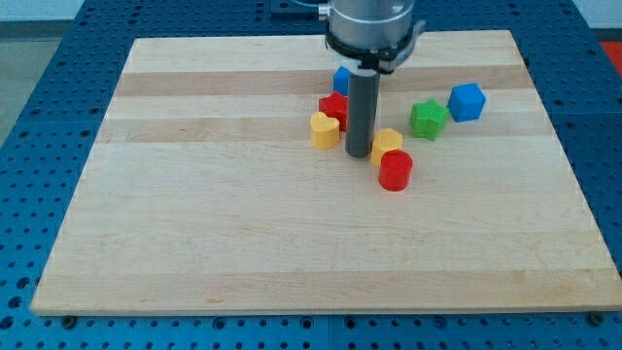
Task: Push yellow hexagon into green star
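1. Yellow hexagon (387, 142) sits touching the red cylinder (396, 170), left of the green star (429, 118) and apart from it.
2. My tip (358, 154) stands upright just left of the hexagon, with no pincer on the rod.
3. No writing shows.
4. Pale wooden board (243, 224) lies on a blue perforated table (39, 87).
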Controlling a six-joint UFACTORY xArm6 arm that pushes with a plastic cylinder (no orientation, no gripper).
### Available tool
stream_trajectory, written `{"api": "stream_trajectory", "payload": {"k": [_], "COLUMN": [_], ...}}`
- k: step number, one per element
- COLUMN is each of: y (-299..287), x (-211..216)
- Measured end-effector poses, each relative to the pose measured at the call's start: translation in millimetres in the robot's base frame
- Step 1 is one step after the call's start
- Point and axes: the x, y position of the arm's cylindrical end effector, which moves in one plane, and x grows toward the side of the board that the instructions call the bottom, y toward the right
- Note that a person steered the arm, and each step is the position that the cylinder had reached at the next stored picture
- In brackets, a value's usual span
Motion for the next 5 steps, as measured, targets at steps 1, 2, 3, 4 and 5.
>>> {"api": "stream_trajectory", "payload": {"k": [1,2,3,4,5], "y": [1,5,33,69,84], "x": [18,20,-4,-67,-98]}}
